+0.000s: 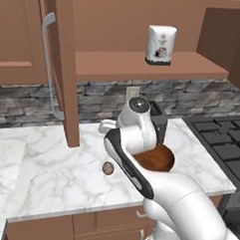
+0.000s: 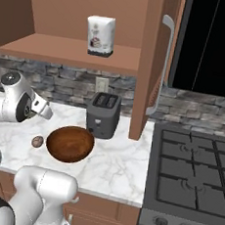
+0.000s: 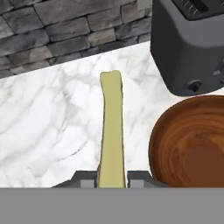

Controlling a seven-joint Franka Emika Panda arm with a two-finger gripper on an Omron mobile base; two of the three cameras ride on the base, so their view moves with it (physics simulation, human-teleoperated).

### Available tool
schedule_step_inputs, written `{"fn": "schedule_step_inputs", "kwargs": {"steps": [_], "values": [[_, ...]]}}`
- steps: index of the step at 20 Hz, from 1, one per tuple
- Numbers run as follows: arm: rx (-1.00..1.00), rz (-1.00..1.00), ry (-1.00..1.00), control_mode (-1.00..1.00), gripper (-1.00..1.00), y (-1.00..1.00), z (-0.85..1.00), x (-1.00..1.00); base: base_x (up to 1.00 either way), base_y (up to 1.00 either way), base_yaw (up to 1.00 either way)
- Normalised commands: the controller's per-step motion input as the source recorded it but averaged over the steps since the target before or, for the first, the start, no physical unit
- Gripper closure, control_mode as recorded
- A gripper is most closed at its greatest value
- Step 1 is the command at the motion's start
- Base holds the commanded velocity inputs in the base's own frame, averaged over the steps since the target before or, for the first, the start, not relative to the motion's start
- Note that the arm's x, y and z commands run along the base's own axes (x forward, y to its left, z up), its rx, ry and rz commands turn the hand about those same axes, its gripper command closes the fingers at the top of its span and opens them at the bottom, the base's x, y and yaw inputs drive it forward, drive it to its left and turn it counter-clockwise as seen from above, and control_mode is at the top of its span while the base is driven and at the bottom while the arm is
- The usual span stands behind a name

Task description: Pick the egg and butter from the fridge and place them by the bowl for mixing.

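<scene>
My gripper [image 3: 111, 178] is shut on the butter [image 3: 111, 122], a pale yellow-green stick that points away from the hand over the marble counter. It hangs just left of the dark-brown wooden bowl [image 3: 162, 144] in the hand view. The bowl [image 1: 159, 159] [image 2: 70, 143] stands near the counter's front edge, in front of the black toaster [image 2: 103, 114]. The egg [image 1: 108, 168] [image 2: 37, 141] lies on the counter a little left of the bowl, apart from it. The fridge is out of view.
The toaster [image 3: 192, 43] stands close behind the bowl, by the stone backsplash. An open brown cupboard door [image 2: 151, 64] [image 1: 62, 64] hangs above the counter. A white bag [image 1: 161, 44] sits on the shelf above. The black stove [image 2: 193, 162] is to the right.
</scene>
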Motion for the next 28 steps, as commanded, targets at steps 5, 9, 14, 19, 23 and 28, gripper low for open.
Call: {"fn": "schedule_step_inputs", "kwargs": {"steps": [5,9,14,19,23,28], "values": [[0.0,-0.11,0.0,-1.0,1.0,0.0,-0.11,0.41,0.0,0.0,0.0],[0.0,0.0,0.03,-1.0,1.0,0.0,-0.37,0.34,0.0,0.0,0.0],[0.0,0.0,0.07,-1.0,1.0,0.0,-0.33,0.41,0.0,0.0,0.0],[-0.03,0.0,0.11,-1.0,1.0,0.0,-0.24,0.41,0.0,0.0,0.0],[-0.1,0.0,0.16,-1.0,1.0,0.02,-0.36,0.4,0.0,0.0,0.0],[-0.15,0.0,0.15,-1.0,1.0,0.21,-0.42,0.26,0.0,0.0,0.0]]}}
